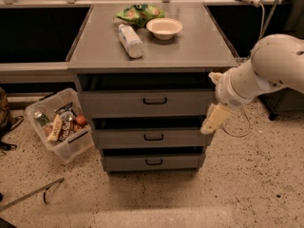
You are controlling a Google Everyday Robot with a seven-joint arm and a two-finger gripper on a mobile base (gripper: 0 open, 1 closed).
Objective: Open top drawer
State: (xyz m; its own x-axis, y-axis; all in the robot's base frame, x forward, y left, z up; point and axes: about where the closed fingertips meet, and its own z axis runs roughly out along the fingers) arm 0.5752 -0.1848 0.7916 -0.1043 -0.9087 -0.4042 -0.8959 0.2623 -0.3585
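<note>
The top drawer (118, 104) is the tallest grey front of three in a grey metal cabinet. Its front is flush with the two drawers below. Its small black loop handle (155, 100) sits at the centre. My gripper (213, 120) hangs down on the white arm at the cabinet's right front corner. It is level with the lower edge of the top drawer and well to the right of the handle. It holds nothing that I can see.
On the cabinet top (190, 51) lie a plastic bottle (130, 40), a white bowl (164, 28) and a green bag (139, 13). A clear bin (66, 151) of snacks stands on the floor at the left. A cable (237, 127) hangs by the arm.
</note>
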